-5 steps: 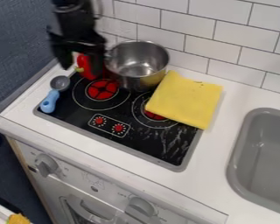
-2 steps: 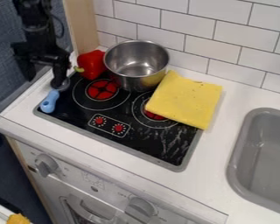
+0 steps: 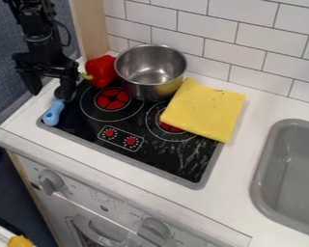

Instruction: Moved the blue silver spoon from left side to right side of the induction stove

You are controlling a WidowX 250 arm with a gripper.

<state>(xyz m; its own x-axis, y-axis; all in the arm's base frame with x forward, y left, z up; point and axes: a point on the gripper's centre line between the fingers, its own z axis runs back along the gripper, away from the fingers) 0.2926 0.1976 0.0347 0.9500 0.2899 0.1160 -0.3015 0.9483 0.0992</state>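
Spoon (image 3: 54, 113) lies at the left side of the stove (image 3: 150, 157), and I find the gripper (image 3: 51, 91) by its upper end, fingers (image 3: 68, 86) parted wide, presumably to straddle it before closing for the carry rightward.

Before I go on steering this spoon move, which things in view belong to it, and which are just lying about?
Part of the job:
- blue-handled silver spoon, stove's left side
- induction stove
- gripper, by the spoon's bowl

Just lying about:
- metal pot
- red pepper
- yellow cloth, partly over the right burner
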